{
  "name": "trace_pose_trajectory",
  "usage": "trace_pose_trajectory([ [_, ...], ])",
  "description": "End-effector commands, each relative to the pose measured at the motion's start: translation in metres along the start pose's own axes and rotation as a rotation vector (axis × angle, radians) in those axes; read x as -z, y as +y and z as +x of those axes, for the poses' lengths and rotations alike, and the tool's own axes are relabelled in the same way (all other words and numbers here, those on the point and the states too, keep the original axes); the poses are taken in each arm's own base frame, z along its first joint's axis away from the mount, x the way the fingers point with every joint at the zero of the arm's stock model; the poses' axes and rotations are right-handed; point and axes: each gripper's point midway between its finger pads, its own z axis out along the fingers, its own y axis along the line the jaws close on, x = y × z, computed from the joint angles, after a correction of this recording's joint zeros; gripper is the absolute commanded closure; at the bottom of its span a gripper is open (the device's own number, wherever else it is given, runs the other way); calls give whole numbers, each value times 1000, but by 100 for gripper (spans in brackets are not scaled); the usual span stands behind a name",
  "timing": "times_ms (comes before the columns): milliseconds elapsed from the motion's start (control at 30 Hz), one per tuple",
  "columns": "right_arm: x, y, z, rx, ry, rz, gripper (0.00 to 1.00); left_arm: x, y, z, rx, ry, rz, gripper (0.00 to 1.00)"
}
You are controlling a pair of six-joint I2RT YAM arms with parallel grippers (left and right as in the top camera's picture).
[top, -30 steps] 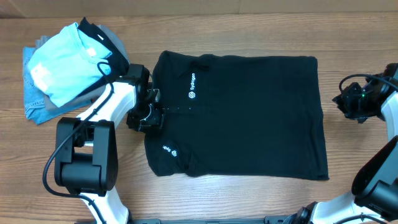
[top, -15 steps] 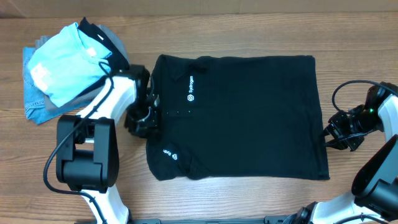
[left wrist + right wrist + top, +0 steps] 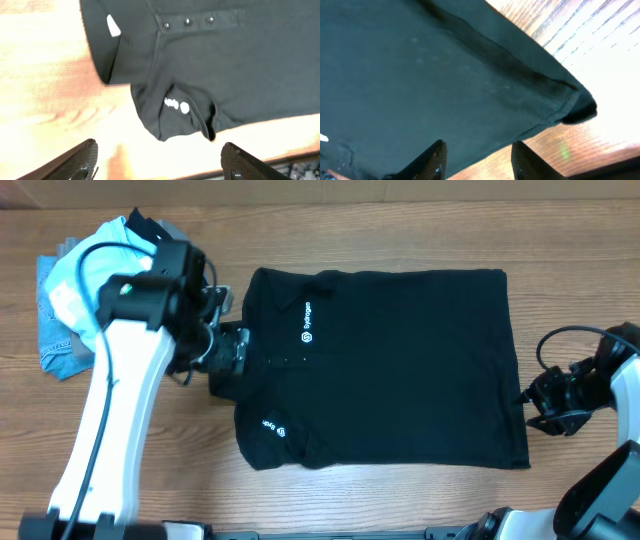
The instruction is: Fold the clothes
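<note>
The black polo shirt [image 3: 390, 365] lies spread flat on the table, collar to the left, with white logos on the chest and on the near sleeve. My left gripper [image 3: 225, 352] is open high above the collar edge; its view [image 3: 159, 160] shows the sleeve with the logo [image 3: 175, 112] and the button placket ahead of the spread fingers. My right gripper [image 3: 535, 402] is open at the shirt's right hem; its view [image 3: 477, 157] shows the fingers straddling the hem edge [image 3: 520, 100] near the corner.
A pile of garments, with a light blue T-shirt [image 3: 90, 290] on top of grey and denim pieces, sits at the far left beside my left arm. The wooden table [image 3: 400, 500] runs along the front.
My left arm has lifted and swung over the pile, its gripper rising high above the collar. My right gripper moved toward the front along the shirt's right hem.
</note>
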Motion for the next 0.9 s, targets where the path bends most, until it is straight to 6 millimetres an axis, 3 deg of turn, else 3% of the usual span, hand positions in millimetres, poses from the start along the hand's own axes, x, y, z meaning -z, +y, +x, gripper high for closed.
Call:
trace_pose_trajectory([
  [0, -17, -11, 9, -52, 24, 16, 53, -1, 1, 16, 54, 25, -12, 16],
  [433, -83, -52, 32, -287, 52, 84, 41, -100, 6, 72, 170, 233, 50, 14],
  [600, -95, -76, 32, -346, 19, 130, 37, -114, 10, 83, 174, 256, 46, 13],
  [733, -97, -77, 21, -338, -23, 103, 45, -116, 10, 79, 172, 242, 49, 11],
  [867, -92, -74, 14, -258, -34, 91, 44, -116, 10, 79, 172, 242, 48, 11],
])
